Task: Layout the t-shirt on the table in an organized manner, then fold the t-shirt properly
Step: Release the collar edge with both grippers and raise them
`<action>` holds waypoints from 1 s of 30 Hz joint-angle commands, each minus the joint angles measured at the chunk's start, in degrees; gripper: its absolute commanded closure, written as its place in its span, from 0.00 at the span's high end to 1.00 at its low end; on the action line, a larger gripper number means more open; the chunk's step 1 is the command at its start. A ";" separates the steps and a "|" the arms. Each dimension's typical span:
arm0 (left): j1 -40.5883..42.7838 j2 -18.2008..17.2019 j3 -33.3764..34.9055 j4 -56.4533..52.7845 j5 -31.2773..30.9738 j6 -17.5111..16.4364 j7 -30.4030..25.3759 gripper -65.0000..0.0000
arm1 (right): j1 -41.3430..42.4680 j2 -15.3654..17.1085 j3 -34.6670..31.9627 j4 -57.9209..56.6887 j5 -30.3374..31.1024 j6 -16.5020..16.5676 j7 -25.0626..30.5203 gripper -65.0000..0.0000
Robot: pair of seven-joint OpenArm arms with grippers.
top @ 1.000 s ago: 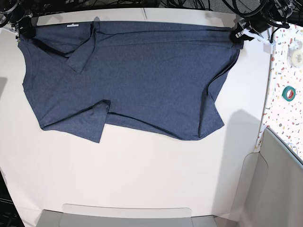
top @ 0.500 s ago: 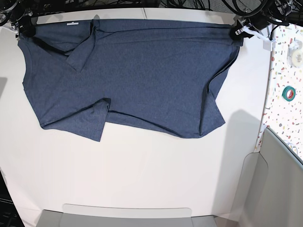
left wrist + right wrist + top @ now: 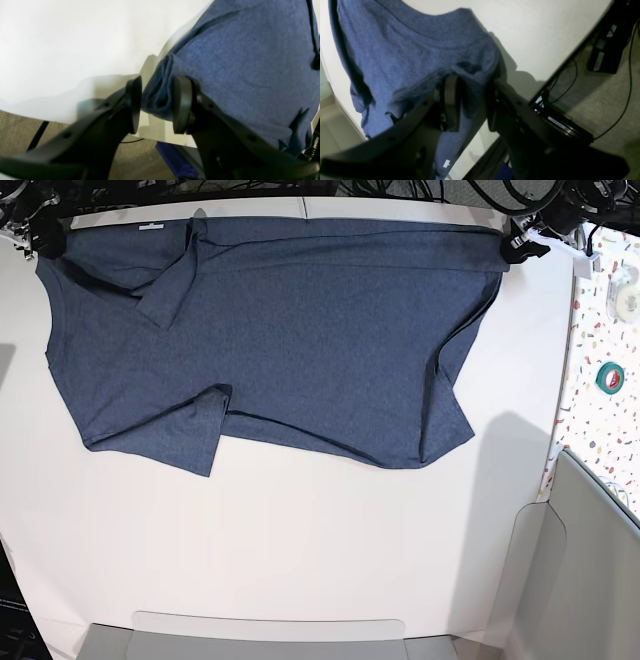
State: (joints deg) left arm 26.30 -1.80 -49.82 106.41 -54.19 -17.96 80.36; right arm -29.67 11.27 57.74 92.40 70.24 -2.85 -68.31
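The t-shirt (image 3: pixel 300 340) is spread across the upper half of the base frame on the table (image 3: pixel 300 550), its top edge along the table's far rim; one sleeve is folded over the body at upper left and another at lower left, and the right side is creased with a flap turned under. In the left wrist view, the left gripper (image 3: pixel 156 105) is seen with its jaws apart, a bunched corner of cloth lying loose in the gap and touching neither pad clearly. In the right wrist view, the right gripper (image 3: pixel 470 105) also stands with jaws apart, fabric draped between and over them; whether it is pinched cannot be told. The cloth is judged light, limp and prone to wrinkling and dragging, not fragile. Hold is best taken at hems, shoulder seams or sleeve edges, pinched through all layers, both arms lifting together.
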 commanded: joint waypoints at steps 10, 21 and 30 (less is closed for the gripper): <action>0.29 -0.97 -1.21 0.97 -0.88 0.07 -0.36 0.32 | -2.81 4.16 5.78 1.18 8.66 -0.27 0.31 0.44; -2.96 -2.72 -7.89 1.06 -0.97 0.07 -0.36 0.32 | 2.90 10.32 13.69 4.35 8.40 -0.27 0.31 0.50; -8.59 -3.60 -12.46 1.06 -0.88 0.07 -0.36 0.32 | 33.49 20.07 -11.36 7.69 -10.68 -0.18 0.40 0.49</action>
State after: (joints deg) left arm 17.69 -4.43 -61.87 106.54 -54.28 -17.93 80.68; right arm 2.90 29.65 46.30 99.13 58.30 -3.31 -68.51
